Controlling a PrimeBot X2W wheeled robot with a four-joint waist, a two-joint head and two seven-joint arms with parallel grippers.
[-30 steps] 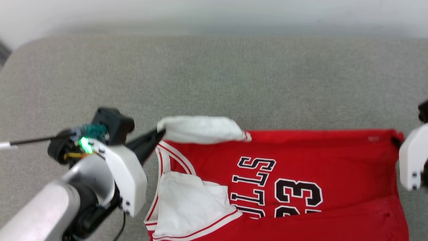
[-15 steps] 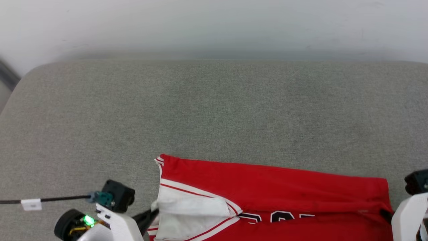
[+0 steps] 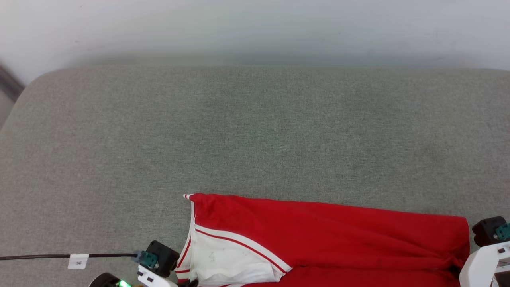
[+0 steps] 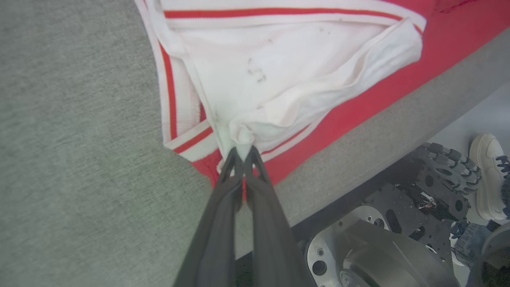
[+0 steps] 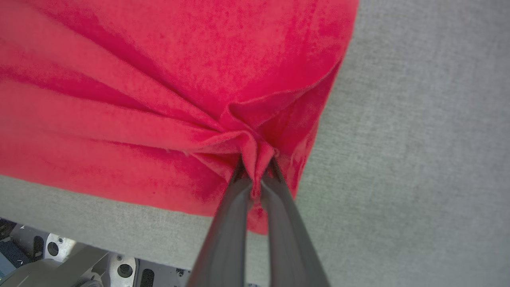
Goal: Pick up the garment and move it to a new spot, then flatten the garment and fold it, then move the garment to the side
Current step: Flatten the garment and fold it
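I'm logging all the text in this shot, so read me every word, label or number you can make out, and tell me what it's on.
Nothing here can be read as text.
White paper tag on the thin black cable: print too small to read.
White sleeve panel of the red jersey-style garment: a few faint dark marks, too blurred to tell whether they are letters.

1. From 9 through 12 to 3 o'clock in the head view, the grey bench point(image 3: 255, 131) lies open for a gripper to pass.
2. The red garment point(image 3: 326, 231) covers the near strip, 5 to 6 o'clock.
3. A black cable point(image 3: 48, 256) with a white tag point(image 3: 78, 261) crosses at 8 o'clock.
4. A pale wall point(image 3: 255, 28) closes off 12 o'clock.
5. In the left wrist view, the robot's wheeled base point(image 4: 358, 247) and a person's white shoe point(image 4: 484, 175) crowd 4 o'clock, below the bench edge.
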